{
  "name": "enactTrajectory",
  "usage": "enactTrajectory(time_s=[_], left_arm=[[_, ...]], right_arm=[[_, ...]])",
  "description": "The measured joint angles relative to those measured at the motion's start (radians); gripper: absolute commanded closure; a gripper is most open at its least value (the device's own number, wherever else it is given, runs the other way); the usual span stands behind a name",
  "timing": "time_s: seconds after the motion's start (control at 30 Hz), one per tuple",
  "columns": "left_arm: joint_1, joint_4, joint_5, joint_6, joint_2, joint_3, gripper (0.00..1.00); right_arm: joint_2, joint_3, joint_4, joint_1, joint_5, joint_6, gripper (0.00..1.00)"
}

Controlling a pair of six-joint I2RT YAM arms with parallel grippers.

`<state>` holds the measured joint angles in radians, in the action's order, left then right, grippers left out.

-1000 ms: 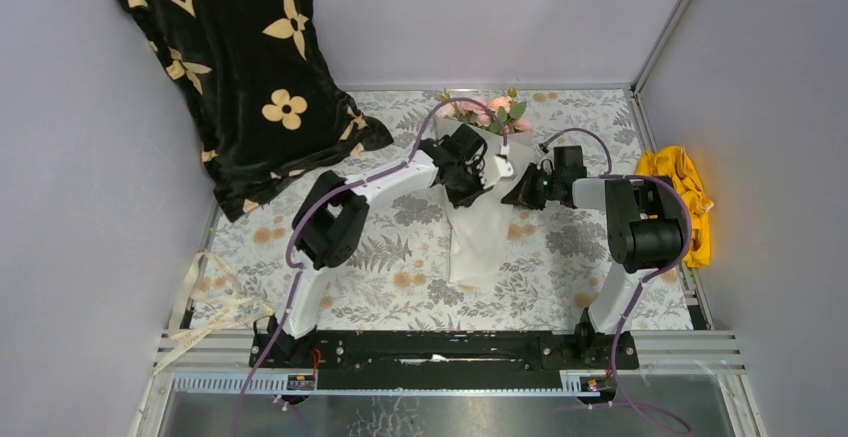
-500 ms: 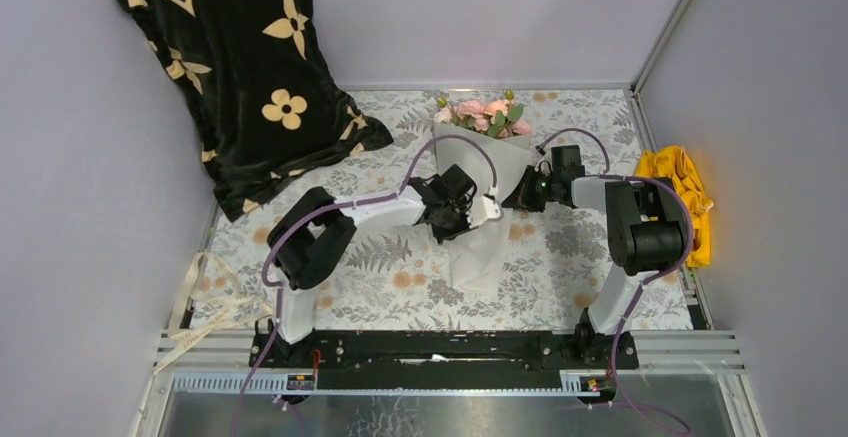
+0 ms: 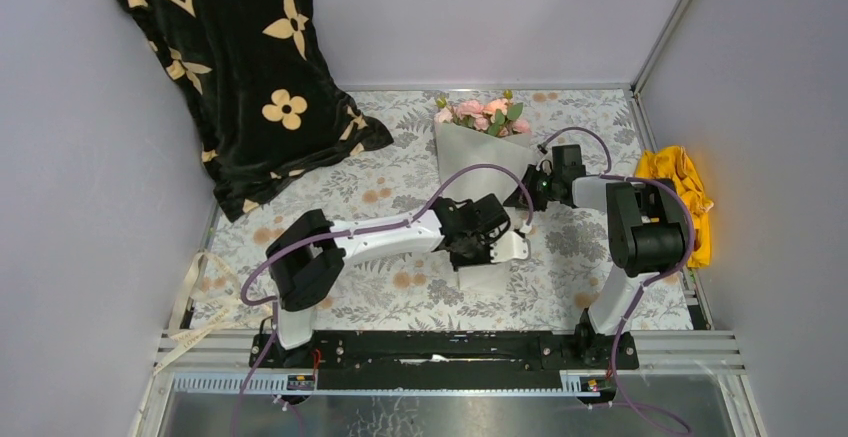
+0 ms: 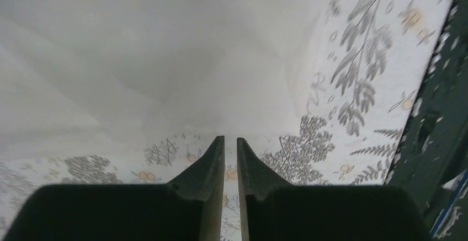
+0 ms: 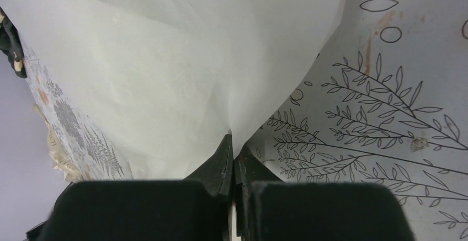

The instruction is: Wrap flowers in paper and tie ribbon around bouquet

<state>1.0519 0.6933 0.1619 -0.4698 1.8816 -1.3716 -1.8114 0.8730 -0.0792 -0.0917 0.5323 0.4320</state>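
Left hand nearer, bouquet lengthwise, flowers farthest

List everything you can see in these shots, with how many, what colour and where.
flowers: one bunch, pink with green leaves, far middle, at the paper's top
paper: one sheet, white, folded around the flowers, lying mid-table
ribbon: one loose tangle, cream, near-left table edge
black cloth: one, black with cream flower shapes, hanging far left
yellow cloth: one, yellow, right edge
tablecloth: one, grey leaf print, covering the table
cables: two, purple, along the arms
left gripper: one, black, jaws slightly apart by the paper's near end
right gripper: one, black, shut on the paper's edge
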Motion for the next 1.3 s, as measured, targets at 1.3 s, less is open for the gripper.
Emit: enactTrajectory(time_s=[1.3], left_arm=[[0.054,-0.019,-0.038,0.069,0.001,-0.114,0.65]], right_arm=[[0.041,-0.024,0.000,0.000,-0.045,0.002,1.00]])
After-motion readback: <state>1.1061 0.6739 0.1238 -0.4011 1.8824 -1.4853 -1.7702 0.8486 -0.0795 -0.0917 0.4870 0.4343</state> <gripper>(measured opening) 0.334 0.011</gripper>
